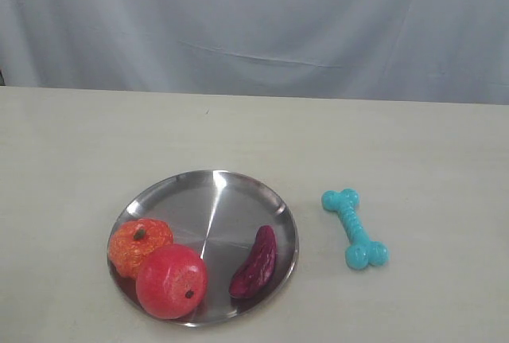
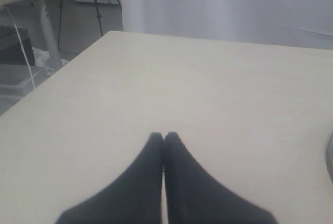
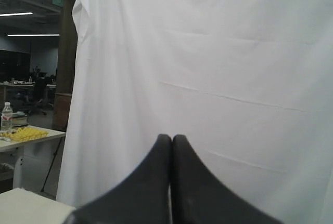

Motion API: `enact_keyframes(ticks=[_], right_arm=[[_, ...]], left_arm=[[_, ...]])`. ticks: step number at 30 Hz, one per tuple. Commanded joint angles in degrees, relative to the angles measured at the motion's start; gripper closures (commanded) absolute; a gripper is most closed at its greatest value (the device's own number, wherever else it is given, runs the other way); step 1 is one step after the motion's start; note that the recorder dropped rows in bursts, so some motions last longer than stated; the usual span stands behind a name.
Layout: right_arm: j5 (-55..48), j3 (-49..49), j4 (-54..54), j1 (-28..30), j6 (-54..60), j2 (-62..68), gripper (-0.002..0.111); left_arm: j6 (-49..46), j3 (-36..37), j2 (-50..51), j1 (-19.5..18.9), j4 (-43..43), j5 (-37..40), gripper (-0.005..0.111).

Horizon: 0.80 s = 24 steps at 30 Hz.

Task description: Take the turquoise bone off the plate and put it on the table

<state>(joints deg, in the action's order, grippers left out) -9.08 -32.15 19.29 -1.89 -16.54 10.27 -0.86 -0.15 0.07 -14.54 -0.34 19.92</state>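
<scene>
The turquoise bone (image 1: 355, 228) lies flat on the worktop (image 1: 398, 144) just beside the steel plate (image 1: 215, 200), clear of its rim; the placing step looks finished, so I judge the next move calls only for holding both arms clear; the plate carries an orange pumpkin (image 1: 139, 245), a red apple (image 1: 172, 281) and a dark red pod (image 1: 254, 263); the left pincer (image 2: 164, 136), pressed together and empty, hovers low over bare worktop; the right pincer (image 3: 171, 138), likewise pressed together, points at the white curtain (image 3: 208, 52).
</scene>
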Motion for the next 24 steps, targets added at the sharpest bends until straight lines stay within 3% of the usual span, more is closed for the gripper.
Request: enact_keyframes(ticks=[1, 24], right_arm=[[-3.7, 1.2, 0.1, 0.3, -0.3, -2.2, 0.109], [-5.5, 1.1, 0.3, 0.3, 2.5, -2.7, 0.109]], left_arm=[[0.2, 0.1, -0.1, -0.1, 0.3, -0.3, 0.107], [0.2, 0.1, -0.1, -0.1, 0.3, -0.3, 0.107]])
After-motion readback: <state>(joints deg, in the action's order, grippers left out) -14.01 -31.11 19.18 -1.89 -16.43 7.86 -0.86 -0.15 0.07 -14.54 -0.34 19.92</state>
